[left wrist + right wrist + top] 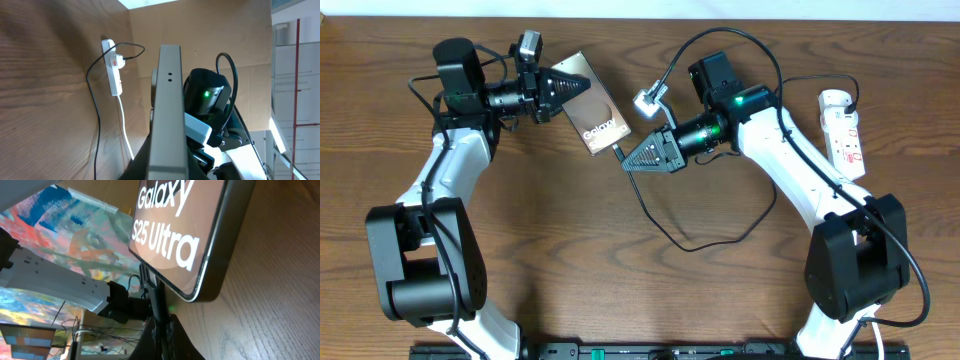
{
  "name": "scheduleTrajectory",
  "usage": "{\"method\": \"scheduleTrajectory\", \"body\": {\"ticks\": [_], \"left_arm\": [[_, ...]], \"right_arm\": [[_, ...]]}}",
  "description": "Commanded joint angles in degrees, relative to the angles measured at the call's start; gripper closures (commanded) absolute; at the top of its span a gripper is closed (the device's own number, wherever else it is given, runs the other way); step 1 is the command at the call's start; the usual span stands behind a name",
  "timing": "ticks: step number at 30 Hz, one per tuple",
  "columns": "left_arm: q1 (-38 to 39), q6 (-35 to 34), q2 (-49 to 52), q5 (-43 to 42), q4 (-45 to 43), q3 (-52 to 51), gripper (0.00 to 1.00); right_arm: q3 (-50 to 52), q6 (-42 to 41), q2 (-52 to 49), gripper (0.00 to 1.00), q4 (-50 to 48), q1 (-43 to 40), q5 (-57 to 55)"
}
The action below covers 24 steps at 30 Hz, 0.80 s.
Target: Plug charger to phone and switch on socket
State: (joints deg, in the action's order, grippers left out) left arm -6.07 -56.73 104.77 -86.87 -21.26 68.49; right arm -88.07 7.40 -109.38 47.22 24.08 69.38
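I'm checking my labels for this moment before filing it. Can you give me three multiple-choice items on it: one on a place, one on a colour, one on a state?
1. Where does the power strip lie?
A. On the right side of the table
B. On the left side
C. Between the two arm bases

2. What colour is the charger cable?
A. White
B. Red
C. Black

3. What state is the left hand in?
A. Open, holding nothing
B. Shut on the phone
C. Shut on the power strip

Answers:
1 A: the overhead view shows it near the right edge.
2 C: the thin cable looping over the wood is black.
3 B: its fingers clamp one end of the phone.
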Motion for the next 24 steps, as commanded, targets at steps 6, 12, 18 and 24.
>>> {"method": "scheduleTrajectory", "body": {"ticks": [6, 12, 18, 24], "left_arm": [[0.2, 0.6, -1.7, -3.1, -0.3, 1.0, 0.93], [0.2, 0.6, -1.7, -3.1, -0.3, 1.0, 0.93], [0.2, 0.5, -1.7, -3.1, -0.3, 1.0, 0.93], [0.2, 0.5, -1.7, -3.1, -0.3, 1.0, 0.93]], "right_arm": [[-1.2, -3.3, 1.6, 0.99, -2.5, 0.0, 0.2], [-1.2, -3.8, 1.6, 0.99, -2.6, 1.0, -1.9], [-1.2, -3.8, 1.6, 0.99, -2.6, 1.2, -2.4], [-1.2, -3.8, 1.6, 0.99, -2.6, 1.2, -2.4]]}}
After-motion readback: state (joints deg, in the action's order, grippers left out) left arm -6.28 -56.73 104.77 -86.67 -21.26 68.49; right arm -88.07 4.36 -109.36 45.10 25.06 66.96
